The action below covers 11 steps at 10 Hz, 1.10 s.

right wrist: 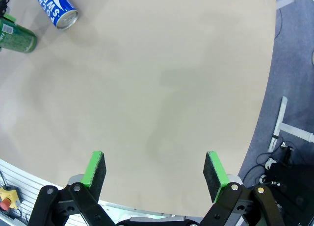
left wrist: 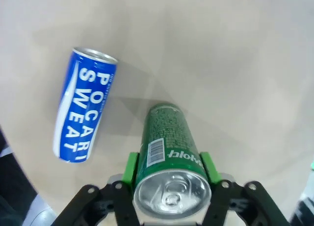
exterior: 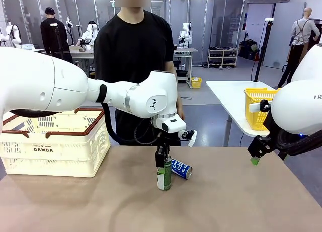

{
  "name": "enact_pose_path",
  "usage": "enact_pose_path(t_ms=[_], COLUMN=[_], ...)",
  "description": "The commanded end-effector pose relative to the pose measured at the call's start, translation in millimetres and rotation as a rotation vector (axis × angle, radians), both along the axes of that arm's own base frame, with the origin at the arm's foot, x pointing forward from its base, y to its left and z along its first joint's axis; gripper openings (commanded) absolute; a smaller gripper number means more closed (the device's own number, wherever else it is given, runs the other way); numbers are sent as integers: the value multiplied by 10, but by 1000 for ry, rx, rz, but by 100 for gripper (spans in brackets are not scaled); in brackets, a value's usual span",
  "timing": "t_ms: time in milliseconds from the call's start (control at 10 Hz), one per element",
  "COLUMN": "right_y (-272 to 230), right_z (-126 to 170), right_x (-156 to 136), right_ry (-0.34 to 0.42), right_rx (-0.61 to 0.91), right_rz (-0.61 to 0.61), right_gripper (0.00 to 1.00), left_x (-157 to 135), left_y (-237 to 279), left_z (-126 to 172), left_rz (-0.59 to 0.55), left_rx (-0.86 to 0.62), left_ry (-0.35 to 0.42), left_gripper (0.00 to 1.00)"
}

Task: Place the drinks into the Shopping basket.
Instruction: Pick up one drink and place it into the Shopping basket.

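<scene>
The green can (exterior: 164, 177) stands upright near the middle of the worktop (exterior: 226, 202). It is slim, dark green with fine white print, a barcode and white lettering near its top, and a silver lid with a pull tab (seen best in the left wrist view (left wrist: 169, 142)). The left gripper (exterior: 162, 159) comes down from above and is clenched on its upper part, one green pad pressed to each side of the can. The can's base rests on the worktop.

A blue can (exterior: 181, 168) lies on its side near the green one, on the person's side and slightly to the robot's right. It has silver ends and white "POCARI SWEAT" lettering along its length (left wrist: 84, 106). A narrow strip of bare surface separates the two cans in the left wrist view. Both also show at the top left corner of the right wrist view, the blue can (right wrist: 56, 8) beside the green can (right wrist: 17, 39).

The Shopping basket (exterior: 55, 151) sits at the robot's left end of the worktop, cream-white with slotted sides, a dark brown rim and handles, and "DAMDA" on its front. The left arm partly hides its top.

The right gripper (exterior: 255, 160) hangs over the right edge, its jaws spread wide with nothing between the green pads (right wrist: 156, 169).

The worktop is plain, matt beige-brown. A person (exterior: 133, 51) in a black T-shirt stands at its far side. Beyond lies a grey floor, and a white table carries a yellow basket (exterior: 257, 108).
</scene>
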State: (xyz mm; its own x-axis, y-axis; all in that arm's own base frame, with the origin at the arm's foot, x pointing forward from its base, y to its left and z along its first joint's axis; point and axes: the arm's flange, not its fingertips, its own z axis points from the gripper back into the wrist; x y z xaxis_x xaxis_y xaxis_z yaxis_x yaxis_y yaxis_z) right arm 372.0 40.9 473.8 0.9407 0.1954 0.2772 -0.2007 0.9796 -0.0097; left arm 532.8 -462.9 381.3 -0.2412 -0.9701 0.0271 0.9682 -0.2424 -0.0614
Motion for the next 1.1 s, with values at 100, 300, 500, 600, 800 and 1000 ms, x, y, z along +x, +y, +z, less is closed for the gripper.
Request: enact_pose_path(t_ms=[100,300,500,600,800,1000], right_y=[-20,-20,-20,-20,-20,-20], right_z=[14,14,14,14,14,14], right_x=[5,5,5,5,5,5], right_ry=[2,2,2,2,2,2], right_rx=[-7,-7,-7,-7,-7,-7], right_rz=[17,17,17,17,17,17], right_gripper=[100,100,100,100,100,100], left_x=[-21,-20,-101,-144,-200,-247], left_y=[5,1,-17,-26,-1,66], left_z=[-17,30,250,463,924,1508], left_rz=[31,29,3,23,10,17], left_rx=[-33,-36,-59,-59,-57,-19], left_ry=[24,33,39,35,-4,-55], left_gripper=[3,0,0,0,0,0])
